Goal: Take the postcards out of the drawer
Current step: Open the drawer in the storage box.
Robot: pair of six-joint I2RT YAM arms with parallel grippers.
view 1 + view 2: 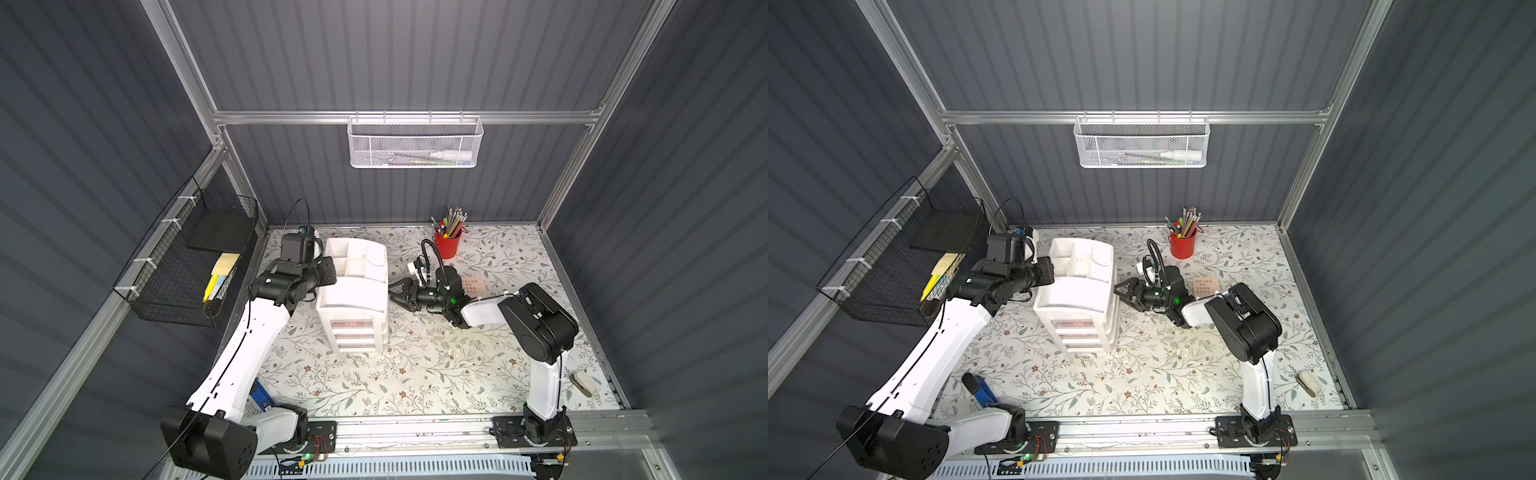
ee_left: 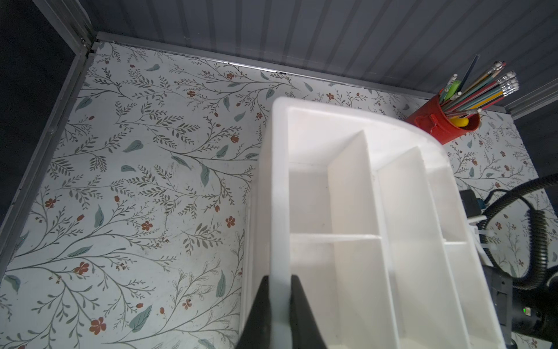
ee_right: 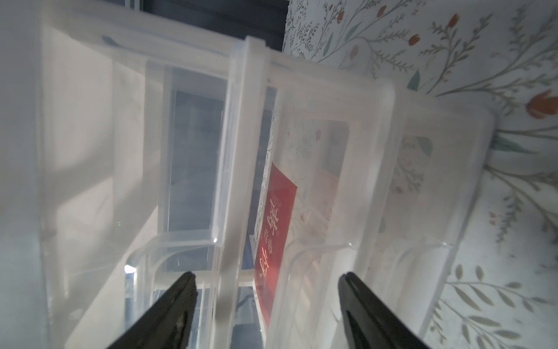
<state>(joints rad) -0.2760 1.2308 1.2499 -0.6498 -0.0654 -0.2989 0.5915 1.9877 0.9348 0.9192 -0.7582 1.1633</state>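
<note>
A white drawer unit [image 1: 353,299] [image 1: 1077,299] stands mid-table, with clear drawers stepped out slightly at its front. A red postcard [image 3: 276,223] with white characters lies in a clear drawer [image 3: 377,181], and a pale peach card [image 3: 324,187] shows faintly beside it. The red one also shows through the top drawer's front [image 1: 353,323]. Another peach postcard [image 1: 473,286] [image 1: 1206,286] lies on the table behind my right arm. My left gripper [image 2: 280,279] is shut on the unit's top tray rim [image 2: 279,211]. My right gripper [image 3: 267,276] [image 1: 392,293] is open at the unit's right side, holding nothing.
A red pencil cup [image 1: 448,245] stands at the back. A white mesh basket [image 1: 415,143] hangs on the back wall. A black wire basket [image 1: 187,270] with yellow pads hangs on the left wall. A small white object [image 1: 584,383] lies front right.
</note>
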